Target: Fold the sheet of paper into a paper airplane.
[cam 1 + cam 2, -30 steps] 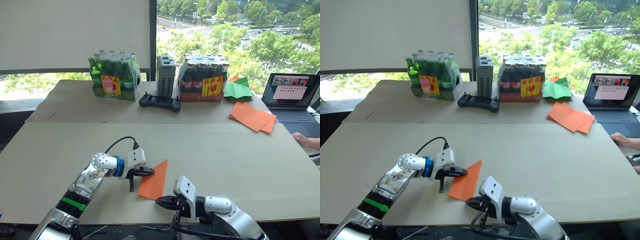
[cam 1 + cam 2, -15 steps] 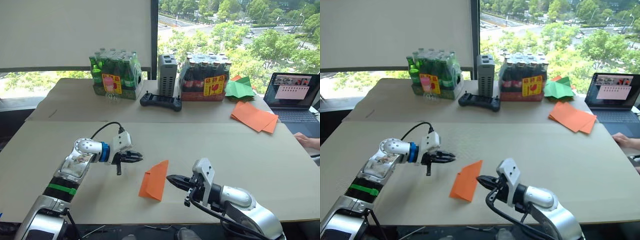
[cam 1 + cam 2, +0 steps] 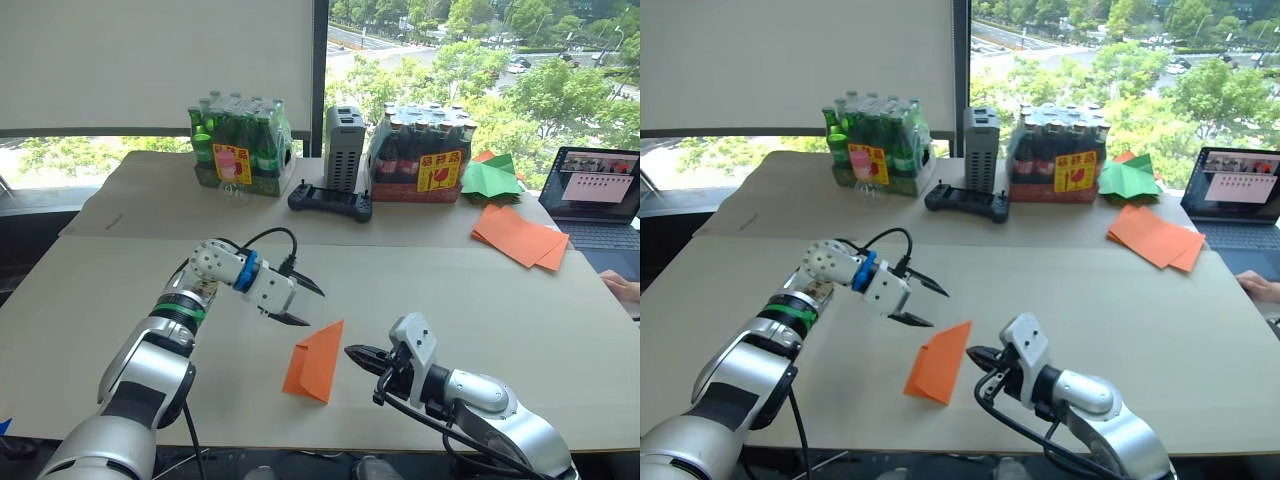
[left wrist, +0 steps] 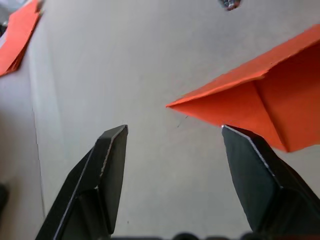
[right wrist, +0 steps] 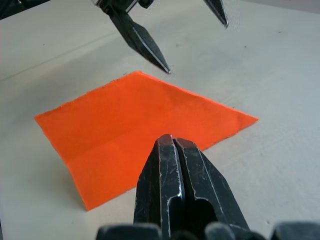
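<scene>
Your folded sheet of paper [image 3: 316, 360] lies flat near the front edge of the near table [image 3: 520, 300], an orange wedge with its sharp tip pointing away from you and a crease running along its length. No gripper is touching it.

Your left gripper [image 3: 296, 302] hangs just above the table, beside the paper's far tip on your left, with its 2 black fingers [image 4: 107, 165] spread wide and nothing between them. In the left wrist view the paper's pointed corner sits in the gap between those fingers, clear of both.

Your right gripper [image 3: 360, 356] sits low just to the right of the paper, its tip aimed at the paper's right edge and close to it without contact. Its fingers are pressed together, empty, as the right wrist view shows.

On the far table you have 2 shrink-wrapped packs of bottles [image 3: 240, 150], a grey box [image 3: 344, 148] between them, and a black controller [image 3: 330, 202] in front. To the right lie green paper shapes [image 3: 490, 178], a pile of orange sheets [image 3: 520, 236] and a laptop [image 3: 600, 196]. A person's hand [image 3: 626, 290] rests at the right edge
</scene>
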You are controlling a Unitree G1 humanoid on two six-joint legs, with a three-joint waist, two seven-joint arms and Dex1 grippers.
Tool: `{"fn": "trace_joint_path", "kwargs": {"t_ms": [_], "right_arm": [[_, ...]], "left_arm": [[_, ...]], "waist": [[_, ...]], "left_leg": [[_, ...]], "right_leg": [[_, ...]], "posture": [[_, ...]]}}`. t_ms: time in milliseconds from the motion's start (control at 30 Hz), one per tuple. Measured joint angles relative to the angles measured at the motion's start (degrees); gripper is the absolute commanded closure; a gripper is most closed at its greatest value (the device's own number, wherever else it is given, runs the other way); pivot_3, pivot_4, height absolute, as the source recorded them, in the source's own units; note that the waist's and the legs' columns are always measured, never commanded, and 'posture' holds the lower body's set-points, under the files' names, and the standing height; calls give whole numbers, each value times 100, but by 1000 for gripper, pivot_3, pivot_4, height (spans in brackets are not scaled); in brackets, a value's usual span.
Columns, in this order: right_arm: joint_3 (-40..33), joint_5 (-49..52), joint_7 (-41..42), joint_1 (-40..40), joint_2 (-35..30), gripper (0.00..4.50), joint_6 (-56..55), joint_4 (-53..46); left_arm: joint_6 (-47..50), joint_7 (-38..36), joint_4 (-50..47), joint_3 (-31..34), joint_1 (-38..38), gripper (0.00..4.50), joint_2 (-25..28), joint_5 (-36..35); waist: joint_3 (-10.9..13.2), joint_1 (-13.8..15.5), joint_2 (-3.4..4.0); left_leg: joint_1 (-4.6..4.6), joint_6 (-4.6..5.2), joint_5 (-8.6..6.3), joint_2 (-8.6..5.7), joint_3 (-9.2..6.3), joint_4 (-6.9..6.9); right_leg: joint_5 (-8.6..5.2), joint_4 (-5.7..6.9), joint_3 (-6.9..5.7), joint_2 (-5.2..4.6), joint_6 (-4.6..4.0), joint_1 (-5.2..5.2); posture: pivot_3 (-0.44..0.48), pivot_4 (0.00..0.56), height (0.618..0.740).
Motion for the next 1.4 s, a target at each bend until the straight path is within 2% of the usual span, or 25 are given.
{"fn": "trace_joint_path", "kwargs": {"t_ms": [133, 333, 433, 667, 833, 900, 1000, 1100, 1200, 1300, 1400], "right_arm": [[-38, -9, -176, 142, 4, 4500, 0, -45], [-40, -57, -424, 303, 37, 4500, 0, -222], [-41, -81, -480, 362, 37, 4500, 0, -249], [-156, -95, -552, 305, 38, 4500, 0, -245], [-222, -90, -544, 98, 52, 4500, -1, -139], [-369, -84, -567, -1, 91, 4500, -2, -73], [-681, -33, -643, -99, 177, 4500, -4, -7], [-846, 24, -651, -186, 180, 4500, -3, 5], [-859, 25, -592, -309, 48, 4500, 2, 11], [-816, 7, -443, -479, -113, 4500, 1, 37], [-662, -43, -278, -557, -258, 4500, -5, 126]], "left_arm": [[-690, -323, 561, -137, -262, 1344, -284, 110], [-1145, -469, 860, -262, -421, 1344, -511, 200], [-1215, -476, 942, -367, -422, 2167, -499, 205], [-1260, -478, 977, -557, -423, 4479, -337, 212], [-1106, -479, 903, -583, -399, 4479, -128, 209], [-598, -473, 743, -506, -284, 4479, 65, 193], [943, -288, 155, -179, 188, 4479, 345, 71], [2693, -20, -1118, 51, 827, 4479, 638, -33], [4807, 356, -3109, 266, 1759, 4479, 998, -239], [6117, 658, -4446, 272, 2342, 4479, 1165, -237], [6761, 837, -5083, 252, 2537, 4479, 1260, -215]], "waist": [[2, -8, -3], [2, -26, -3], [2, -22, -3], [2, -21, -3], [2, -37, -3], [2, -57, -3], [2, -91, -1], [2, -131, -1], [4, -177, 5], [5, -166, 6], [4, -153, 6]], "left_leg": [[-1, 0, 0, 0, -3, 4], [1, 1, 0, 0, -5, 6], [2, 1, 0, 0, -8, 7], [2, 1, 0, 0, -8, 8], [5, 1, 0, 1, -8, 8], [7, 1, 0, 1, -8, 8], [9, 1, 0, 3, -13, 8], [8, 1, 0, 5, -16, 7], [10, 1, 0, 8, -18, 7], [14, 0, 0, 8, -18, 7], [18, 0, 0, 7, -17, 7]], "right_leg": [[0, 6, 0, 1, 1, 0], [-1, 10, 1, 1, 3, 2], [-1, 12, 0, 2, 3, 2], [-1, 13, 0, 2, 4, 2], [-1, 16, 1, 3, 3, 2], [-1, 21, 1, 3, 3, 2], [-3, 29, -1, 4, 5, 2], [-3, 29, -3, 3, 5, 2], [-3, 31, -3, 3, 5, 2], [-3, 36, -4, 5, 4, 2], [-3, 39, -4, 5, 3, 4]], "posture": [[0, 150, 733], [0, 150, 733], [0, 150, 733], [0, 150, 733], [0, 150, 733], [0, 150, 733], [0, 150, 733], [0, 150, 733], [0, 150, 733], [0, 150, 733], [0, 150, 733]]}}
